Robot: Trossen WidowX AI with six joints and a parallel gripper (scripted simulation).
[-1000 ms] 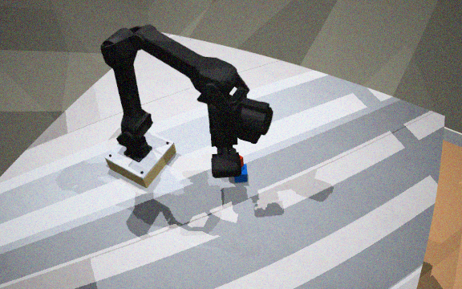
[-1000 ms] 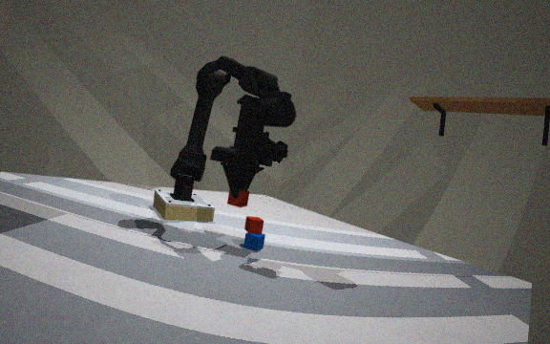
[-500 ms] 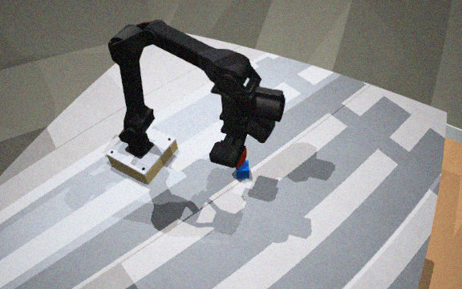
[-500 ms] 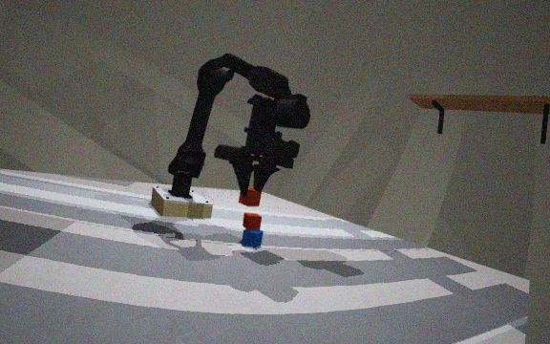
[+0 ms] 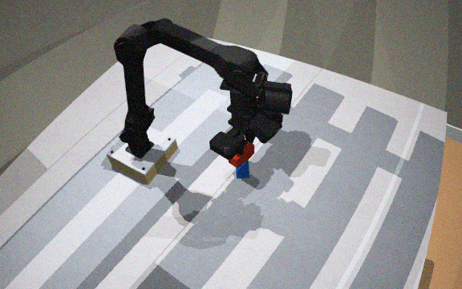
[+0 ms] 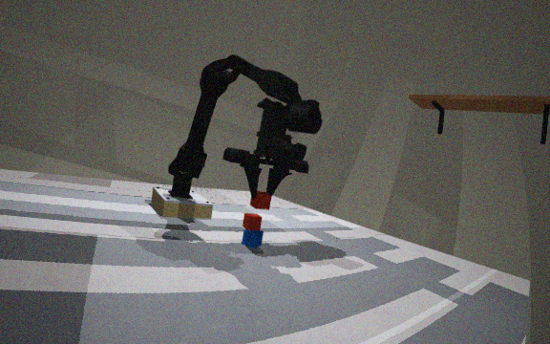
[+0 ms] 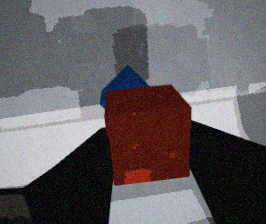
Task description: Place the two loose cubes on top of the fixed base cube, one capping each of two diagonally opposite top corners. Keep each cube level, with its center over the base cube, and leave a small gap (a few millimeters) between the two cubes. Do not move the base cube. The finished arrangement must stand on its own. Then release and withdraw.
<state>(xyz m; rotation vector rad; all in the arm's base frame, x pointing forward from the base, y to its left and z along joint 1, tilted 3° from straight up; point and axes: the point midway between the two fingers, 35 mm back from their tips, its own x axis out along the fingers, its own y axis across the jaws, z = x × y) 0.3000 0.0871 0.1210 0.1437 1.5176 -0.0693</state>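
The blue base cube (image 5: 242, 171) (image 6: 252, 238) (image 7: 126, 78) stands on the table. One red cube (image 6: 252, 222) rests on top of it, offset over one corner; the wrist view does not show it, as the held cube blocks that area. My gripper (image 6: 262, 195) (image 7: 146, 133) is shut on the other red cube (image 6: 261, 202) (image 7: 146, 117). In the exterior view the held cube is above the stacked cubes and slightly right, with a visible gap beneath it. In the top view the two red cubes overlap just below the gripper, and their border is hard to make out.
The arm's base block (image 5: 148, 177) (image 6: 196, 211) stands on the striped table (image 5: 247, 257) (image 6: 160, 277), left of the cubes in the top and exterior views. A wooden shelf (image 6: 495, 103) is on the wall at the right of the exterior view. Shadows of the arm fall around the cubes.
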